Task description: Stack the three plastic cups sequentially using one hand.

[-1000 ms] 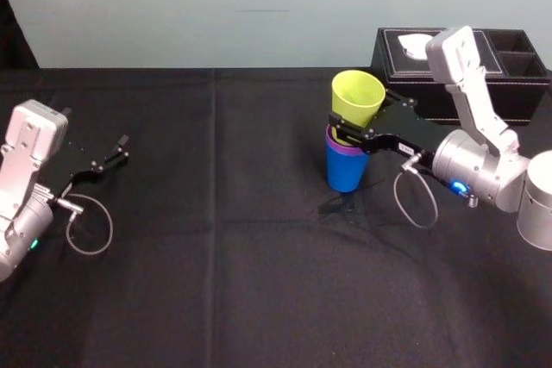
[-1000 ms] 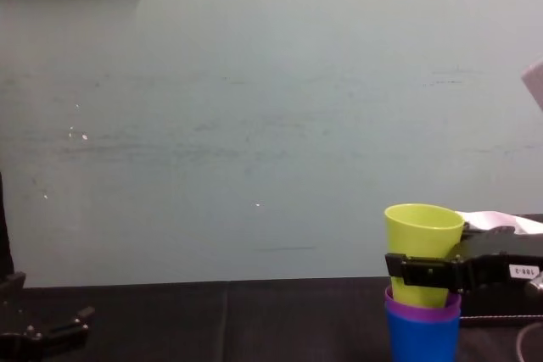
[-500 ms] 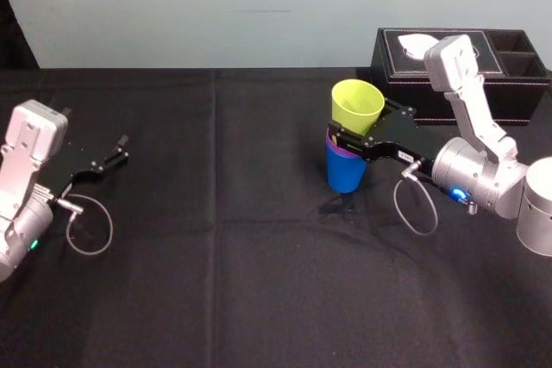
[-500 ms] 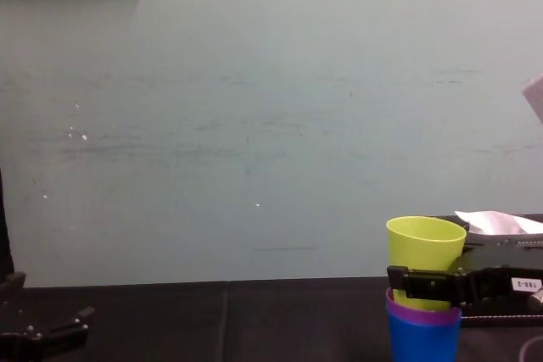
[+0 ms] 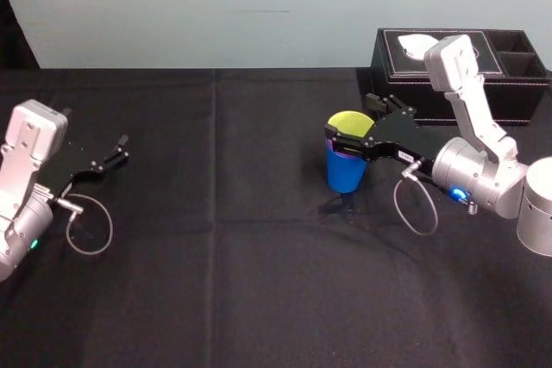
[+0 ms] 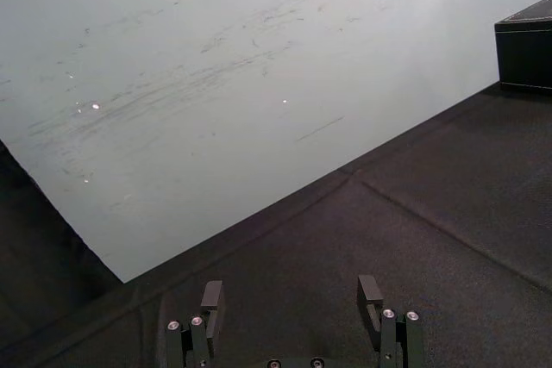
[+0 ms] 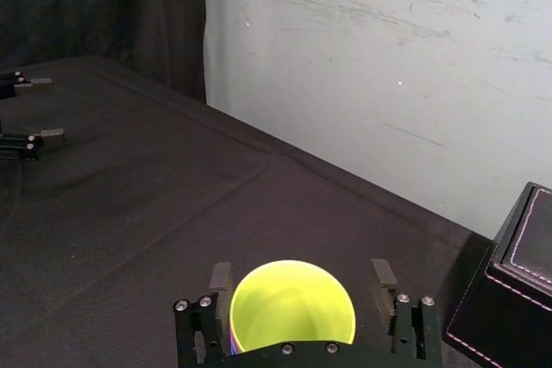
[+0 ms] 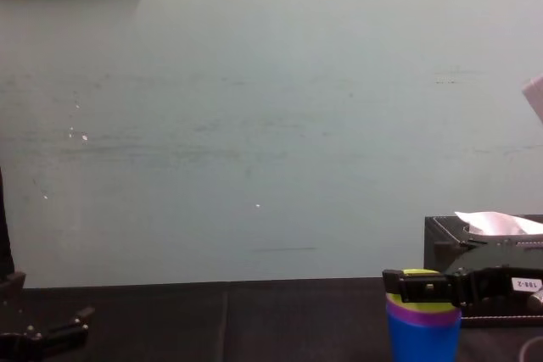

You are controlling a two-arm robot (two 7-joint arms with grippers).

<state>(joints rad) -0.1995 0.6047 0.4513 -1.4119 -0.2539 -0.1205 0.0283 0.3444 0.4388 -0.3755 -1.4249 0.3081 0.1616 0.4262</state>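
Head view: the blue cup (image 5: 347,171) stands upright on the black table (image 5: 259,256), near the front left corner of the black tissue box (image 5: 526,96). The yellow-green cup (image 5: 349,122) sits nested deep inside it, with only its rim and inner wall showing. The right hand (image 5: 355,120) reaches in from the tissue box side and straddles the top of the stack, one finger on each side. The left hand (image 5: 105,157) rests low over the table, well apart from the tissue box and the cups.

Left wrist view: the left hand (image 6: 291,299) has its fingers spread wide with nothing between them, above bare table (image 6: 431,204). A corner of the tissue box (image 6: 526,45) shows far off.

Right wrist view: the yellow-green cup (image 7: 291,303) sits between the fingers of the right hand (image 7: 300,280). The fingers stand just beside its rim, with a slim gap visible on at least one side, so the hand is parted and not clamping. The tissue box (image 7: 517,299) is just beside it.

Chest view: the stack stands in front of the tissue box (image 8: 445,243), a white tissue (image 8: 496,222) poking from the box top. The blue cup (image 8: 422,341) is lowest, the purple cup (image 8: 422,314) shows as a band above it, and the yellow-green cup (image 8: 420,275) peeks over the top. The right hand (image 8: 416,284) crosses level at the rims. The left hand (image 8: 51,332) sits low, far from the box.
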